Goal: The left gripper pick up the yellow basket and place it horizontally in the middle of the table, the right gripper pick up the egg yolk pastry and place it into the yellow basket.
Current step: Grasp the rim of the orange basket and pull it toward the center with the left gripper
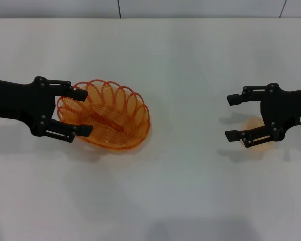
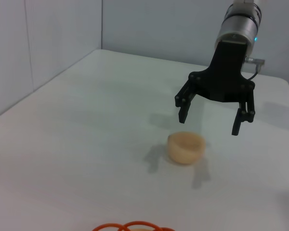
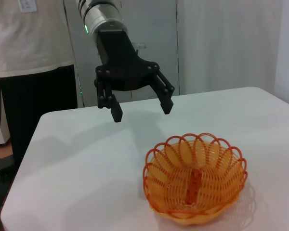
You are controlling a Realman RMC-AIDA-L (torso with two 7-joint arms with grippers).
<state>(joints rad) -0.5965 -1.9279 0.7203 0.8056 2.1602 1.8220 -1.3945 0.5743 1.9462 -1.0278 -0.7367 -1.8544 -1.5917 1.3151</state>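
My oval orange-yellow wire basket [image 1: 108,116] sits on the white flat table [image 1: 180,191] at my left; my small round cream pastry [image 2: 185,147] lies far right.

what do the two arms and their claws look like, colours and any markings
Both arms are black and end in black two-fingered claws built from bolted linkage bars. The left gripper hangs from a silver-white cylindrical segment with a small green light. The right gripper has the same silver-white cylinder, with a blue-green light and a thin cable at its side. In the head view the right arm carries a small white label.
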